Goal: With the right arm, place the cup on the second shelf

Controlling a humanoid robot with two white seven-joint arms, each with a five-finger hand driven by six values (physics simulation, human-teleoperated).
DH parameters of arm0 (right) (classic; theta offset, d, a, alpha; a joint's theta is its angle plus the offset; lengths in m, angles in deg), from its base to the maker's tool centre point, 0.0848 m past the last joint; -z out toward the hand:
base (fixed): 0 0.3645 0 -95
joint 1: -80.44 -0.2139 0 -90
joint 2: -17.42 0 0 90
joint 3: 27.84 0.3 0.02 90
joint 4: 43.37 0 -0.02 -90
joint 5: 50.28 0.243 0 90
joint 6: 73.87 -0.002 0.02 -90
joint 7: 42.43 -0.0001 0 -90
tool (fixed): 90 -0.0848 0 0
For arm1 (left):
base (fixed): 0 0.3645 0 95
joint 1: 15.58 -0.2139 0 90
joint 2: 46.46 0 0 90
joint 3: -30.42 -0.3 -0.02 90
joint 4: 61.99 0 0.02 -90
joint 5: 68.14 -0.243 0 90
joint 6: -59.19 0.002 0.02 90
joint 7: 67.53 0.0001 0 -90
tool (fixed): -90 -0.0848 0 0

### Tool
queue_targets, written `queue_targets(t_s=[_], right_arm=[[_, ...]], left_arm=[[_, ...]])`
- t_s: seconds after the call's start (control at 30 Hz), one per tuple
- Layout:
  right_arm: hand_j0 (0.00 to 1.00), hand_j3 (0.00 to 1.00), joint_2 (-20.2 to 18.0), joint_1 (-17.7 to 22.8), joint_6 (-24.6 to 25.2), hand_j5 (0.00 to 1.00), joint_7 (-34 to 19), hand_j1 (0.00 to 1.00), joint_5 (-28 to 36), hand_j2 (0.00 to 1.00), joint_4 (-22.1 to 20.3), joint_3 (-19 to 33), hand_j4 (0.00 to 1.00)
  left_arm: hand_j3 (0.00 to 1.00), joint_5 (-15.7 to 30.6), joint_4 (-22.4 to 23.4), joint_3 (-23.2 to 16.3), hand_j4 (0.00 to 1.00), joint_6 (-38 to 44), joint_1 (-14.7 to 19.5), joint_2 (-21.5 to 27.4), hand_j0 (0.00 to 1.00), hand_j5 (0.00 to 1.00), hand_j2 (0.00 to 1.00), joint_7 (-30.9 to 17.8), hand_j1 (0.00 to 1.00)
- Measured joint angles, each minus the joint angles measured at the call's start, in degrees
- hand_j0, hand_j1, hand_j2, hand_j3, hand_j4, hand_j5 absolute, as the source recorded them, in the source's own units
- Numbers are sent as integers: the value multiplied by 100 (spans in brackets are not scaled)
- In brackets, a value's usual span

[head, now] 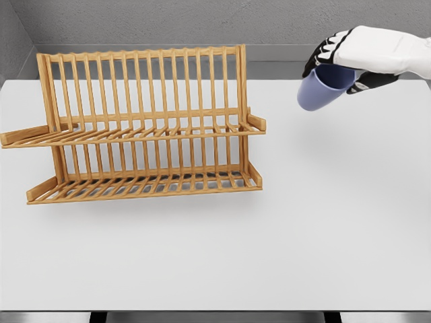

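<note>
White table (pixel 323 242) lies below the right robot hand (pixel 340 60), which grips the tilted blue cup (pixel 322 89) beneath its fingers.

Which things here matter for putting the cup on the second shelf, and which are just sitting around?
Part of the job:
- right hand, fingers closed around the cup
- blue cup, held tilted in the air, right of the rack
- wooden rack, two slatted shelves, both bare

Just there:
- white table, which the rack stands on; nothing else lies on it
</note>
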Motion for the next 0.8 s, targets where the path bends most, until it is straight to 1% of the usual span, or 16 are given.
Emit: queue_targets(t_s=[0.17, 0.33, 0.6, 0.8], right_arm=[[70, 70, 0, 9, -1, 70, -2, 70, 3, 70, -544, 8, 70], [70, 70, 9, -9, -7, 70, -2, 70, 6, 70, -895, 10, 70], [70, 70, 65, -70, -11, 70, 2, 70, 11, 70, -1208, 17, 70], [70, 70, 94, -237, -3, 70, 1, 70, 12, 70, -1284, 20, 70]], left_arm=[[100, 0, 0, 0, 100, 0, 0, 0, 100, 100, 100, 0, 100], [100, 0, 0, 0, 100, 0, 0, 0, 100, 100, 100, 0, 100], [100, 0, 0, 0, 100, 0, 0, 0, 100, 100, 100, 0, 100], [100, 0, 0, 0, 100, 0, 0, 0, 100, 100, 100, 0, 100]])
